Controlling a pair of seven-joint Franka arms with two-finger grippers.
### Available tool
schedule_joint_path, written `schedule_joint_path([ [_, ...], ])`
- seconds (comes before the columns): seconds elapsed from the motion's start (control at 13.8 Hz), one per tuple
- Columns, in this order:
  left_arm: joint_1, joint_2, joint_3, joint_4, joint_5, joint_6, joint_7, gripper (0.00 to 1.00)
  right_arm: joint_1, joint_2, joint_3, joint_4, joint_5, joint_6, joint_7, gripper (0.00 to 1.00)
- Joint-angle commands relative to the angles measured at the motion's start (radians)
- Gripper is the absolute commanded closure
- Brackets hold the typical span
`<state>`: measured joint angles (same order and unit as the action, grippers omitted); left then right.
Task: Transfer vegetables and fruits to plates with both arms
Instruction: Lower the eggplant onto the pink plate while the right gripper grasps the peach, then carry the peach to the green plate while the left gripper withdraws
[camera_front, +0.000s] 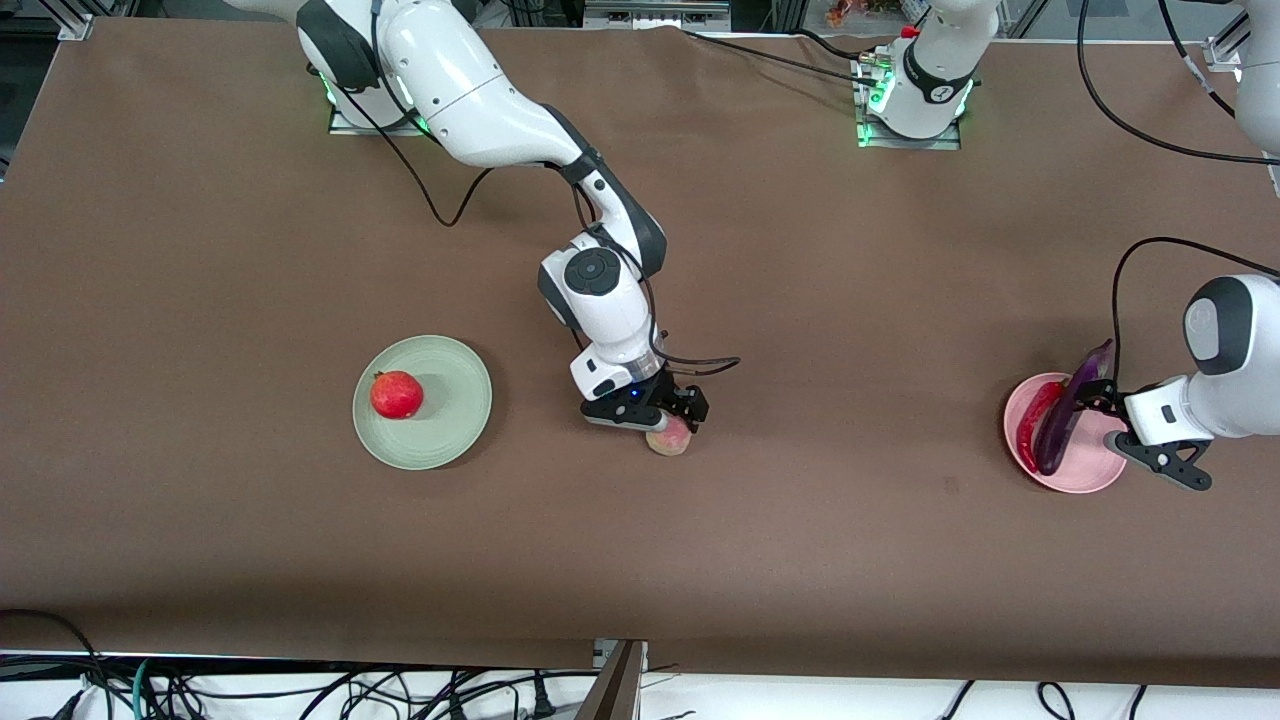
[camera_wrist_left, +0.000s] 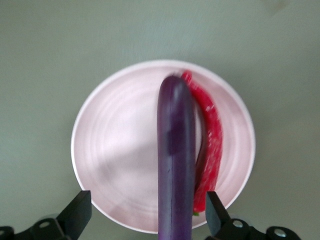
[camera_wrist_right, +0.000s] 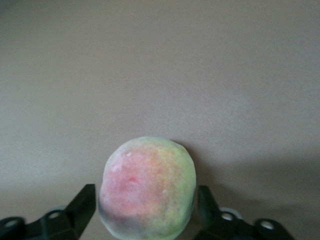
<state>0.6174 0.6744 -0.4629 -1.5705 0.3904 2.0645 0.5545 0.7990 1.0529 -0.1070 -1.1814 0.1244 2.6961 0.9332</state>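
Observation:
The peach (camera_front: 668, 438) rests on the brown table about midway between the plates. My right gripper (camera_front: 665, 425) is down around it, still open at its sides; the right wrist view shows the peach (camera_wrist_right: 147, 187) filling the gap of the gripper (camera_wrist_right: 146, 207). The pomegranate (camera_front: 396, 394) sits on the pale green plate (camera_front: 450, 400). The purple eggplant (camera_front: 1065, 415) leans tilted on the pink plate (camera_front: 1095, 475) beside the red chili (camera_front: 1035, 415). My left gripper (camera_front: 1100, 420) is open over that plate. In the left wrist view the eggplant (camera_wrist_left: 176, 160) stands between the wide fingers (camera_wrist_left: 75, 215), untouched, with the chili (camera_wrist_left: 212, 135) and plate (camera_wrist_left: 115, 150) below.
The brown table (camera_front: 800, 300) is bare but for the peach between the two plates. The pink plate lies near the left arm's end of the table. Cables lie along the table edge nearest the front camera (camera_front: 400, 690).

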Motion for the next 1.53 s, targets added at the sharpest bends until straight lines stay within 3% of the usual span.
schedule_joint_path([
  [0.0, -0.007, -0.108, -0.091, -0.011, 0.007, -0.085, -0.03, 0.0, -0.004, -0.011, -0.022, 0.032, -0.017, -0.015, -0.004, 0.92],
  [0.15, -0.046, -0.146, -0.143, -0.008, 0.018, -0.157, -0.147, 0.0, -0.023, -0.052, -0.025, 0.032, -0.018, -0.088, -0.025, 0.92],
  [0.51, -0.23, -0.199, -0.155, 0.069, 0.021, -0.361, -0.489, 0.0, -0.138, -0.232, -0.02, -0.067, 0.001, -0.382, -0.322, 0.92],
  [0.65, -0.274, -0.223, -0.163, 0.124, 0.01, -0.475, -0.629, 0.0, -0.203, -0.325, -0.023, -0.15, 0.014, -0.493, -0.507, 0.91],
  [0.87, -0.289, -0.259, -0.204, 0.245, 0.005, -0.608, -0.68, 0.0, -0.3, -0.471, -0.023, -0.349, 0.023, -0.53, -0.669, 0.91],
  [1.02, -0.303, -0.338, -0.188, 0.247, -0.054, -0.575, -0.689, 0.0, -0.319, -0.533, -0.025, -0.485, 0.024, -0.512, -0.705, 0.9],
  [1.09, -0.309, -0.36, -0.153, 0.248, -0.092, -0.558, -0.692, 0.0, -0.319, -0.553, -0.025, -0.541, 0.024, -0.492, -0.699, 0.9],
  [1.16, -0.368, -0.422, -0.041, 0.238, -0.164, -0.544, -0.693, 0.0, -0.317, -0.568, -0.025, -0.597, 0.024, -0.452, -0.695, 0.86],
  [1.31, -0.544, -0.574, 0.241, 0.085, -0.278, -0.428, -0.683, 0.0, -0.319, -0.57, -0.025, -0.68, 0.024, -0.36, -0.697, 0.85],
  [1.38, -0.567, -0.637, 0.288, -0.013, -0.332, -0.373, -0.68, 0.0, -0.317, -0.567, -0.025, -0.711, 0.024, -0.314, -0.697, 0.76],
  [1.45, -0.567, -0.694, 0.305, -0.095, -0.369, -0.318, -0.68, 0.0, -0.319, -0.562, -0.025, -0.718, 0.024, -0.302, -0.7, 0.36],
])
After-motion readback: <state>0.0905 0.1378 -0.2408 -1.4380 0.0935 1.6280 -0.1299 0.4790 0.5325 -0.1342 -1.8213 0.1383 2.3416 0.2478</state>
